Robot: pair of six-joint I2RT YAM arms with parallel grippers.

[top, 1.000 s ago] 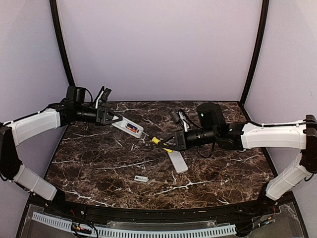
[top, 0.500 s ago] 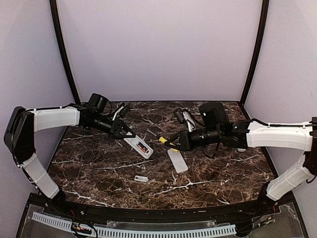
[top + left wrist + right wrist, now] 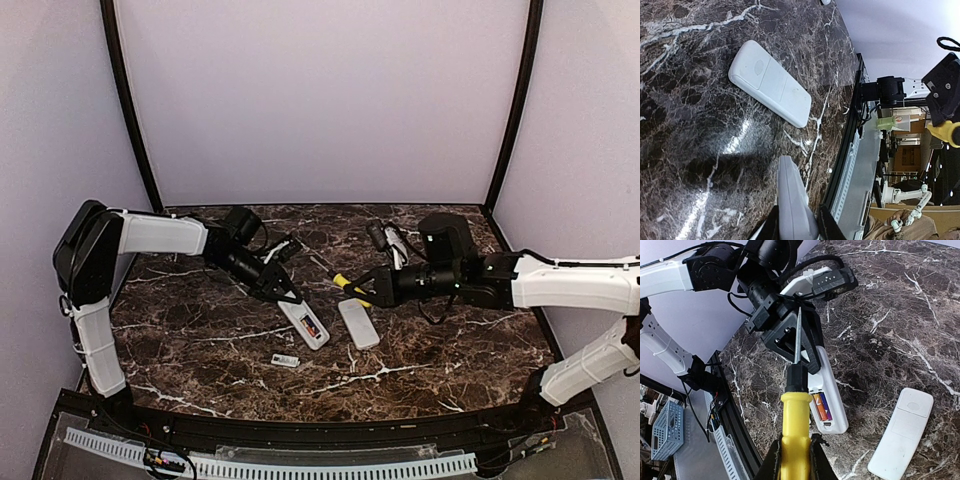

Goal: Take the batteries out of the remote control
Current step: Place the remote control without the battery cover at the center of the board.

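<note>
Left fingers [image 3: 827, 229] clamped on the remote [image 3: 303, 320] at centre of the top view, batteries [image 3: 821, 406] sitting in its open bay; right fingers [image 3: 816, 465] closed round the yellow-handled screwdriver [image 3: 794, 440].

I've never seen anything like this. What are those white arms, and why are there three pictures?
They are two robot arms bolted to a marble table. One picture looks down from above. The other two come from small cameras on each wrist. The left gripper is shut on a white remote with its back open and orange batteries showing inside. The right gripper holds a yellow-handled screwdriver. A second remote and a small white cover lie on the table.
</note>
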